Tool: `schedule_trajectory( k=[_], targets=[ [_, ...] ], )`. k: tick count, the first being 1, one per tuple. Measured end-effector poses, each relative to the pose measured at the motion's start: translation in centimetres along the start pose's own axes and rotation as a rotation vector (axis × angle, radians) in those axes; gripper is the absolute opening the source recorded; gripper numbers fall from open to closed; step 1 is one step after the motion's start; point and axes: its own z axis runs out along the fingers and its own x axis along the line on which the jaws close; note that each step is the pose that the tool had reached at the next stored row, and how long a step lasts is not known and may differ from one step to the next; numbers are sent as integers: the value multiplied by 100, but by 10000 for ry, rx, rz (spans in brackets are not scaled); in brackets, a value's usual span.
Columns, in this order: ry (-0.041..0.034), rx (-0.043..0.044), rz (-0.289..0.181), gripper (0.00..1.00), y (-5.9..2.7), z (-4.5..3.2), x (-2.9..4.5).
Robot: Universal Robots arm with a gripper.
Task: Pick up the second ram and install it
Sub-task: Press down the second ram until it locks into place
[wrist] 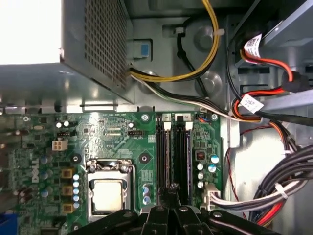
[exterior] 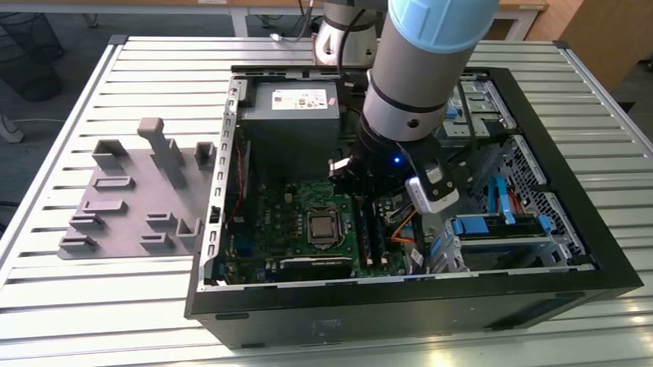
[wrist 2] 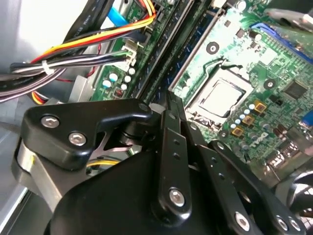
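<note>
The claw (wrist: pixel 168 203) is down inside the open computer case (exterior: pixel 571 252), right over the black memory slots (wrist: pixel 175 154) beside the CPU socket (wrist: pixel 110 193). Its fingers sit narrow, nearly together. The second ram can't be told apart from the slots.

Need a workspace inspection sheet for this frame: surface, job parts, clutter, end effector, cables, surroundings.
Surface: slatted metal table bearing an open PC case.
Job's things: second ram cannot be told apart; memory slots lie beside the CPU socket on the motherboard.
Clutter: grey fixture block on the table, at the exterior view's left of the case.
End effector: end effector inside the case, right at the memory slots.
Cables: wire bundle runs from the power supply.
Surroundings: black mesh bin on the floor.
</note>
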Motion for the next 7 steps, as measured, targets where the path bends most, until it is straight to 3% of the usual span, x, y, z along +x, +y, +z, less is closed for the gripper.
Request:
schedule_trajectory(
  k=[7],
  targets=[
    [1, -12, 0, 11, 0, -4, 0]
  ],
)
